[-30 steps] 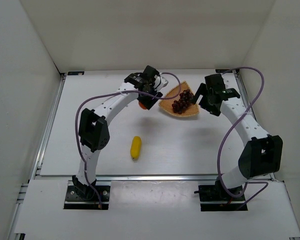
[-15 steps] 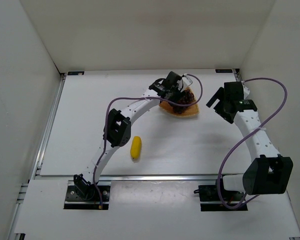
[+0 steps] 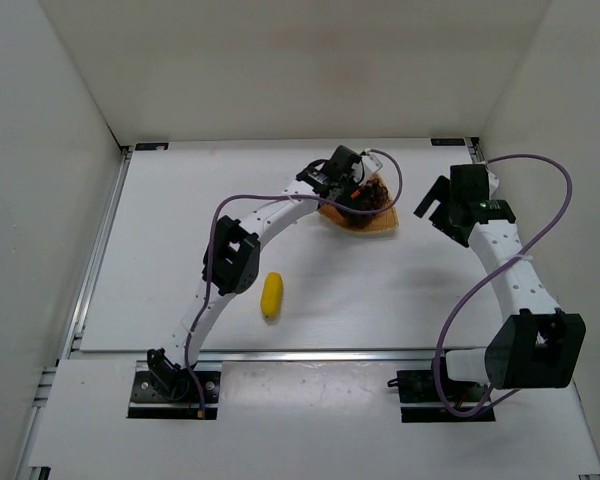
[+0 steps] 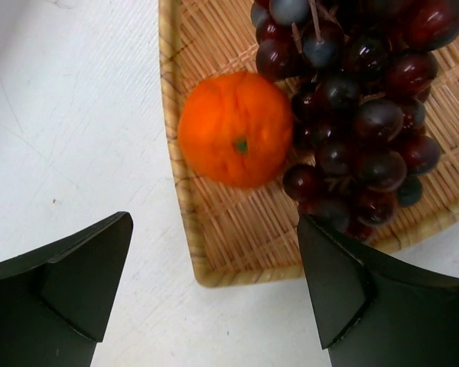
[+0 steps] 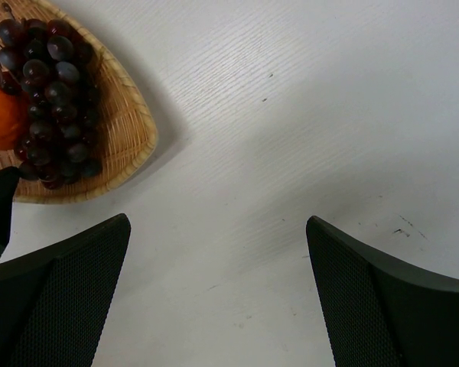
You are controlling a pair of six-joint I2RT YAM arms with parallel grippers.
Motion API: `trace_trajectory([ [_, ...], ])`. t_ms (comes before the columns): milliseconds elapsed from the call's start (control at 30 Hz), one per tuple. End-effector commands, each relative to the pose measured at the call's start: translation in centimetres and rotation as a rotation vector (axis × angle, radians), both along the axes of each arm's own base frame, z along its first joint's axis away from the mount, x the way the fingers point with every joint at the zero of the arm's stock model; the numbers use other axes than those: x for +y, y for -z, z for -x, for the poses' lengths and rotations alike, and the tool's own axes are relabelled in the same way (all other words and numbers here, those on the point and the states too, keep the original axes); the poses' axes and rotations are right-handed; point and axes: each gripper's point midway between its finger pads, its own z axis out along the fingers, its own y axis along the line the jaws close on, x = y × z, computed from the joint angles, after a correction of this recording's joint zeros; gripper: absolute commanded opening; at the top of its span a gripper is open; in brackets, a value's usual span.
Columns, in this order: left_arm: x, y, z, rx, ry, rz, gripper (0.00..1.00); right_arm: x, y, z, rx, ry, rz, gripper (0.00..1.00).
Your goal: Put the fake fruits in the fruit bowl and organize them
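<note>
Left wrist: orange [image 4: 236,130] beside basket rim [image 4: 167,76]

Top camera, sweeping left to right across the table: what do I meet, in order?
yellow banana → fruit bowl → right gripper

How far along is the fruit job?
Done: grapes and orange lie in the basket. In hand: nothing; left claw hangs open above the orange, right claw open beside the basket. Left: banana on the table, not yet picked up.
</note>
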Motion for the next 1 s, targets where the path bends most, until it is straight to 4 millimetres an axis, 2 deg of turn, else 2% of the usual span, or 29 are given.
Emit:
trace_trajectory([
  [0, 0.8, -10.7, 0.8, -0.122, -0.054, 0.143, 1.0, 0.5, -2.2, -0.6, -0.07, -0.072, 0.044, 1.0],
  [33, 1.2, -12.1, 0.8, -0.145, -0.067, 0.152, 1.0, 1.4, -2.3, -0.4, -0.078, -0.116, 0.057, 1.0],
  [67, 1.9, -14.5, 1.3, -0.172, -0.081, 0.179, 1.0, 1.8, -2.1, 0.2, -0.075, -0.153, 0.073, 1.0],
  [133, 3.7, -15.8, 1.7, -0.202, -0.13, 0.157, 1.0, 3.0, -2.2, 0.3, -0.108, -0.263, 0.13, 1.0],
  [167, 4.3, -16.7, 2.1, -0.214, -0.14, 0.158, 1.0, 5.3, -2.0, 0.8, -0.116, -0.362, 0.125, 1.0],
  [200, 5.7, -19.0, 2.6, -0.244, -0.159, 0.178, 1.0, 7.2, -1.6, 1.2, -0.116, -0.449, 0.1, 1.0],
  [233, 7.9, -18.0, 2.2, -0.235, -0.206, 0.139, 1.0, 9.9, -1.0, 2.0, -0.1, -0.559, 0.1, 1.0],
  [267, 9.4, -18.1, 2.2, -0.236, -0.24, 0.132, 1.0, 11.4, -0.4, 2.4, -0.084, -0.607, 0.1, 1.0],
  [300, 11.3, -19.3, 2.5, -0.254, -0.272, 0.132, 1.0, 13.1, 0.4, 3.0, -0.062, -0.66, 0.101, 1.0],
  [333, 14.3, -17.2, 2.1, -0.231, -0.337, 0.07, 1.0, 16.4, -0.1, 3.9, -0.075, -0.738, 0.094, 1.0],
  [367, 16.0, -16.8, 2.2, -0.228, -0.371, 0.046, 1.0, 18.0, 1.1, 4.1, -0.036, -0.734, 0.093, 1.0],
  [400, 18.1, -17.5, 2.6, -0.242, -0.409, 0.038, 1.0, 19.8, 1.4, 4.5, -0.022, -0.758, 0.067, 1.0],
  [433, 21.1, -17.3, 2.3, -0.241, -0.486, 0.025, 1.0, 22.9, 2.7, 5.7, 0.018, -0.826, 0.04, 1.0],
  [467, 23.0, -15.4, 3.0, -0.204, -0.52, 0.001, 1.0, 25.6, 1.6, 5.8, -0.004, -0.859, -0.021, 1.0],
  [500, 24.6, -15.2, 3.4, -0.195, -0.552, 0.0, 1.0, 28.0, 1.3, 6.5, 0.0, -0.914, -0.07, 1.0],
  [533, 26.2, -16.4, 4.3, -0.204, -0.572, 0.036, 1.0, 30.8, 2.9, 7.7, 0.042, -0.97, -0.075, 1.0],
  [567, 28.4, -14.8, 4.9, -0.16, -0.611, 0.042, 1.0, 32.4, 3.2, 8.2, 0.057, -0.998, -0.091, 1.0],
  [600, 29.7, -14.8, 5.4, -0.154, -0.638, 0.054, 1.0, 34.9, 1.7, 8.0, 0.025, -1.036, -0.121, 1.0],
  [633, 31.2, -16.0, 6.4, -0.176, -0.67, 0.081, 1.0, 36.5, 4.3, 9.2, 0.113, -1.069, -0.11, 1.0],
  [667, 33.1, -14.5, 7.2, -0.146, -0.709, 0.069, 1.0, 37.4, 4.9, 9.6, 0.147, -1.087, -0.104, 1.0],
  [700, 34.1, -14.3, 7.9, -0.143, -0.735, 0.075, 1.0, 37.9, 5.5, 9.7, 0.185, -1.058, -0.09, 1.0],
  [733, 35.2, -15.2, 9.0, -0.164, -0.752, 0.091, 1.0, 39.2, 6.7, 9.6, 0.232, -1.05, -0.079, 1.0],
  [767, 36.8, -13.7, 10.0, -0.139, -0.785, 0.068, 1.0, 38.5, 8.0, 10.1, 0.305, -1.028, -0.054, 1.0],
  [800, 37.6, -13.5, 10.7, -0.138, -0.801, 0.065, 1.0, 38.8, 9.7, 10.9, 0.366, -1.034, -0.073, 0.99],
  [833, 38.4, -14.2, 11.5, -0.158, -0.816, 0.078, 1.0, 38.7, 10.4, 11.4, 0.387, -1.032, -0.068, 0.99],
  [867, 39.6, -13.2, 12.3, -0.141, -0.845, 0.064, 1.0, 38.4, 10.8, 11.6, 0.399, -1.03, -0.062, 0.99],
  [900, 40.2, -13.1, 12.8, -0.142, -0.859, 0.063, 1.0, 38.9, 11.4, 12.6, 0.407, -1.051, -0.044, 0.99],
  [967, 41.2, -13.1, 13.8, -0.145, -0.889, 0.094, 1.0, 37.9, 12.9, 13.5, 0.461, -1.035, 0.002, 0.99],
])
